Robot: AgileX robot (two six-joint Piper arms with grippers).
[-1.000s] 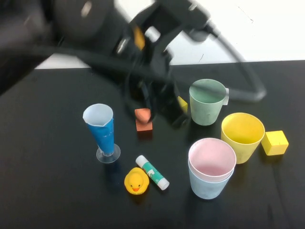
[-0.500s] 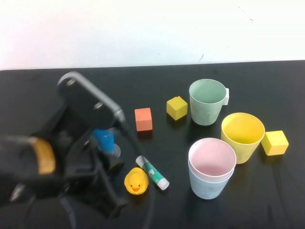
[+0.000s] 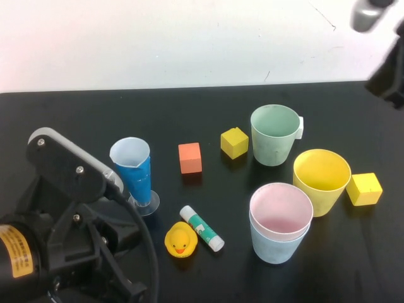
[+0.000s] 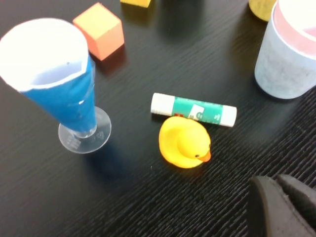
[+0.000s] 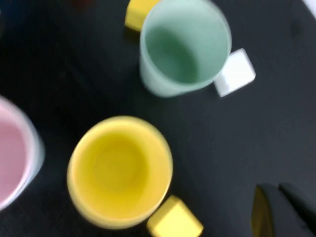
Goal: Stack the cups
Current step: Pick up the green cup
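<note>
Pink cup (image 3: 280, 211) nested in light blue cup (image 3: 276, 247), near right. Yellow cup (image 3: 320, 180) beside, green cup (image 3: 274, 134) farther. Left gripper (image 4: 281, 205) near left, closed, empty. Right gripper (image 5: 281, 210) far right, closed, empty.

Pink cup (image 3: 281, 210) nested in blue cup (image 3: 276, 245), yellow cup (image 3: 321, 180), green cup (image 3: 274, 134) upright.

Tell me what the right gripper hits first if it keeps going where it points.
Probably the bare black table beside the yellow plastic cup; the shut right gripper aims near its rim, though depth is unclear.
</note>
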